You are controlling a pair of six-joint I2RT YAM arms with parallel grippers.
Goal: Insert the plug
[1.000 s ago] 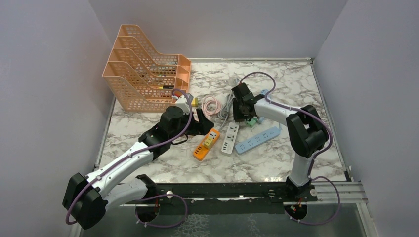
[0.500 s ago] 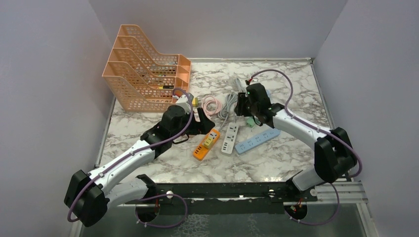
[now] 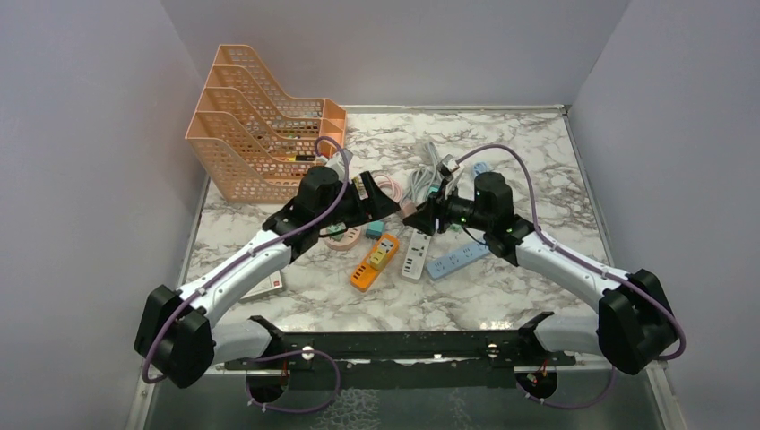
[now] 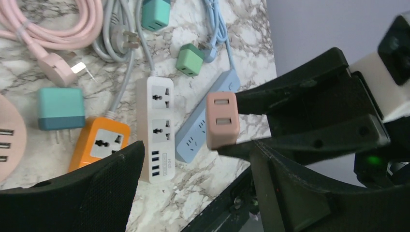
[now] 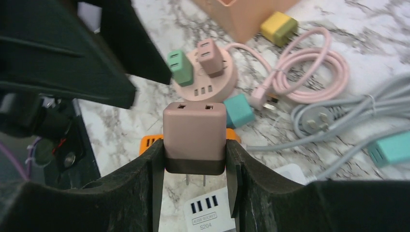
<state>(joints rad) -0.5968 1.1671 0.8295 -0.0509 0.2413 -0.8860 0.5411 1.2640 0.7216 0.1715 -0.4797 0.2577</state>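
Observation:
My right gripper [image 5: 195, 150] is shut on a pink-brown plug [image 5: 195, 130] with two prongs pointing down, held in the air well above the socket end of the white power strip [image 5: 212, 215]. In the top view this gripper [image 3: 421, 218] hangs over the strip's far end [image 3: 418, 253]. The left wrist view shows the same plug [image 4: 222, 119] between the right gripper's black fingers [image 4: 290, 92], above the white strip [image 4: 157, 125]. My left gripper [image 3: 372, 208] is open and empty, close to the left of the right one.
An orange strip [image 3: 375, 262] and a blue strip [image 3: 466, 253] flank the white one. A round pink socket hub [image 5: 205, 82] carries a green and a pink plug. Loose teal plug [image 5: 239, 111], pink cable [image 5: 302, 72], grey cables [image 5: 348, 121]. An orange file rack [image 3: 264, 134] stands back left.
My right arm has swung from the back of the table toward the near left with the plug, to above the white strip. My left arm has pulled back and up, uncovering the pink hub.

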